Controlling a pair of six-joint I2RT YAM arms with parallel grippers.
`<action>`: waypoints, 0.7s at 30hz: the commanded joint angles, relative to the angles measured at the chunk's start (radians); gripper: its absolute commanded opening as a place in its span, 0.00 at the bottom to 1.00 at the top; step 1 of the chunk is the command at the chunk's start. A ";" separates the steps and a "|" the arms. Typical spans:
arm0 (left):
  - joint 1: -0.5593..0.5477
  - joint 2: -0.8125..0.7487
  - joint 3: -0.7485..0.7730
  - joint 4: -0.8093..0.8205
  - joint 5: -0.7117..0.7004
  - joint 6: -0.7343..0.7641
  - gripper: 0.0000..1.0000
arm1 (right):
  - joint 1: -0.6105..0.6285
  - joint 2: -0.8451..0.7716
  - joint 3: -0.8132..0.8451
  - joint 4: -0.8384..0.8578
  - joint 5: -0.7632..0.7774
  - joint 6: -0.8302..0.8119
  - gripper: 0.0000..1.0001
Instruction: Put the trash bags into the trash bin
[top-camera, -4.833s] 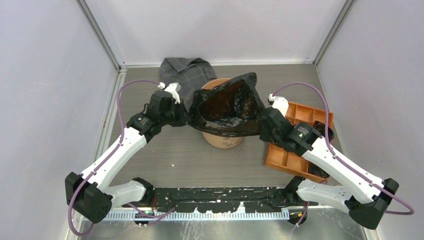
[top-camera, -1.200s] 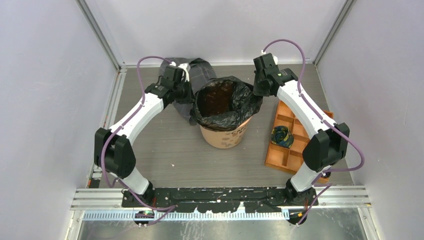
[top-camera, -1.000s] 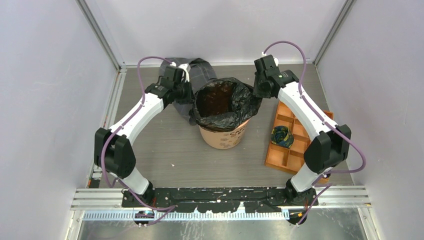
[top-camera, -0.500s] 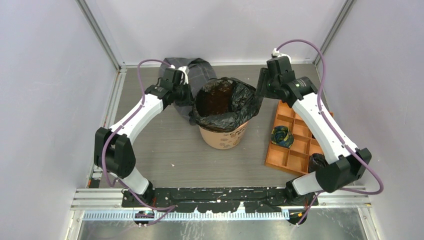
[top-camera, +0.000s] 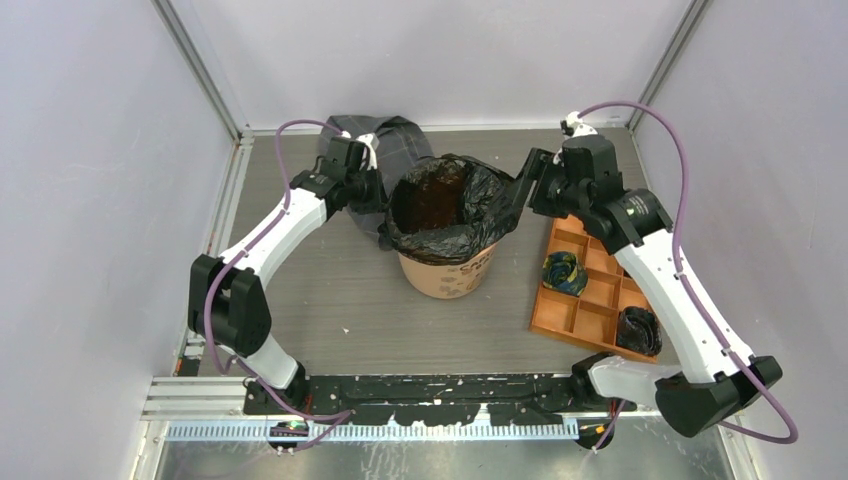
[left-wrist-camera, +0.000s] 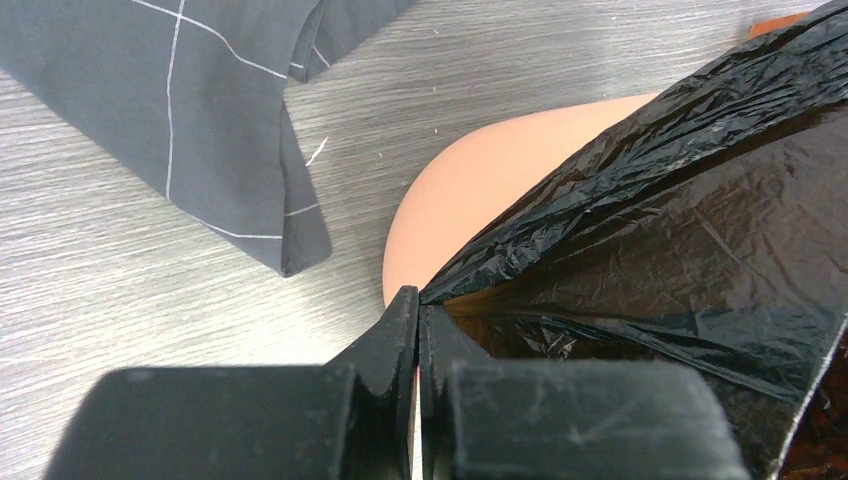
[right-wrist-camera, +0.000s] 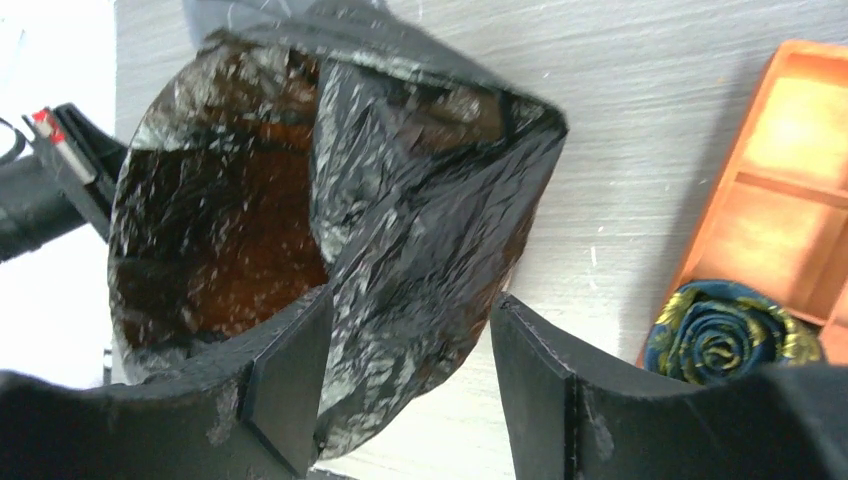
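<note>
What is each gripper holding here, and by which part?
Left gripper is shut on the trash bag at its left rim. Right gripper is open, straddling the right rim, holding nothing.

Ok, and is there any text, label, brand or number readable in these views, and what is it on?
Dark print on the side of the trash bin: a few large letters, too blurred to read, with the top cut off by the trash bag folded over the rim.
Grey checked cloth: woven lines only, no text.
Orange tray: no text visible.
</note>
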 joint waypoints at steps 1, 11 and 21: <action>0.000 -0.006 -0.005 0.034 0.023 -0.015 0.00 | 0.032 -0.056 -0.055 0.053 -0.054 0.049 0.63; 0.000 -0.005 -0.005 0.037 0.026 -0.015 0.00 | 0.036 -0.124 -0.185 0.117 -0.069 0.119 0.47; 0.000 -0.005 -0.006 0.035 0.025 -0.012 0.00 | 0.035 -0.157 -0.235 0.167 -0.018 0.155 0.15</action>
